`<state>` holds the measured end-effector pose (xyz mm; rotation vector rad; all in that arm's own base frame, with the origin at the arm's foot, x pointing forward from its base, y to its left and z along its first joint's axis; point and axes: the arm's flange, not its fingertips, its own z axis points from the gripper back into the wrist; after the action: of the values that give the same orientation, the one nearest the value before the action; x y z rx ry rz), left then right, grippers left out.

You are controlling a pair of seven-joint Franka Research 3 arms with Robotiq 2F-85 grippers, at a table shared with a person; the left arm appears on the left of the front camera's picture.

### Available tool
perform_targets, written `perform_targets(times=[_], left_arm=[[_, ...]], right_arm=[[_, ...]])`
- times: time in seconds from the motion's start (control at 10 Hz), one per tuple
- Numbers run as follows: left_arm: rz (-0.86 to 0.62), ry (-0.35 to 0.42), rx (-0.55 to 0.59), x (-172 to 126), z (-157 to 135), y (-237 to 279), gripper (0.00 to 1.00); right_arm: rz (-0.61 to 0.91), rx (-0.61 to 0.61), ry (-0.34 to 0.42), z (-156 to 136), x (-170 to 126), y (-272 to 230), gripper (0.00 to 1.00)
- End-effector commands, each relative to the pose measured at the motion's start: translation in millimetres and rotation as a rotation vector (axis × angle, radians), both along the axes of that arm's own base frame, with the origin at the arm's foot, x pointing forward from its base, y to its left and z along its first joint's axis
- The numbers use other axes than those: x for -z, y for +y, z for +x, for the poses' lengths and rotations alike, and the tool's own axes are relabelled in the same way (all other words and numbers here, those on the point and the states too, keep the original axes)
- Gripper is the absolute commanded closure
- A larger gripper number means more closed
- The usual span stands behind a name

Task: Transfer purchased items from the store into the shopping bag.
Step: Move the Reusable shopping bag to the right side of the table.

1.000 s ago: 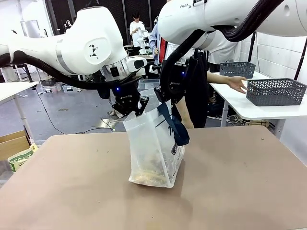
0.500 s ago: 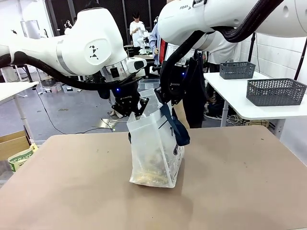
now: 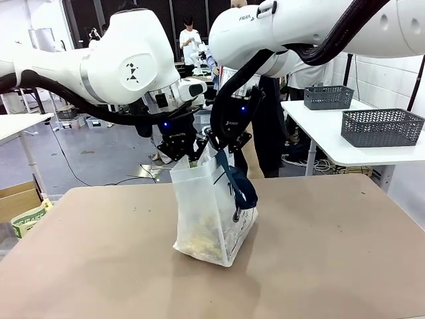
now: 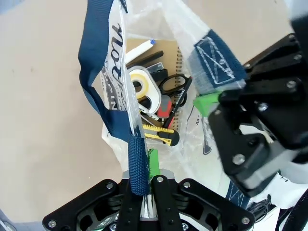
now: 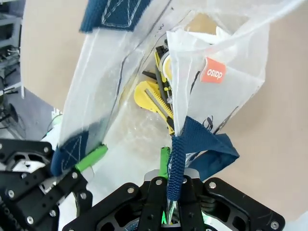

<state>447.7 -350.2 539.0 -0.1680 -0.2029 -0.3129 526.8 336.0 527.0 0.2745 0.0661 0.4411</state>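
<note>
Translucent, navy-handled shopping bag [image 3: 207,216] upright on the table [image 3: 332,259], mouth wide open, purchased items [image 4: 144,94] jumbled at its bottom.

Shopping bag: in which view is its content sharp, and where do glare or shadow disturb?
Left wrist view: even light, purchased items sharp inside the shopping bag. Right wrist view: the film glares white at top right; the yellow cutter stays readable. Front view: the bag throws a soft shadow on the table.
</note>
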Motion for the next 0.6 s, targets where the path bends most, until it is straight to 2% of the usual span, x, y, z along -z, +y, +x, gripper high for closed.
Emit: perform_targets(times=[0.0,0.3,0.5], left_arm=[[0.003,-0.060,0.018,-6,2,-2,1.00],[-0.005,-0.076,0.022,-6,-5,-3,1.00],[-0.014,-0.108,-0.039,-4,-5,-3,1.00]], right_arm=[[-0.023,0.034,-0.009,8,-4,8,1.00],[0.010,0.081,-0.002,12,-2,-2,1.00],[0.056,0.170,0.031,15,-4,-6,1.00]])
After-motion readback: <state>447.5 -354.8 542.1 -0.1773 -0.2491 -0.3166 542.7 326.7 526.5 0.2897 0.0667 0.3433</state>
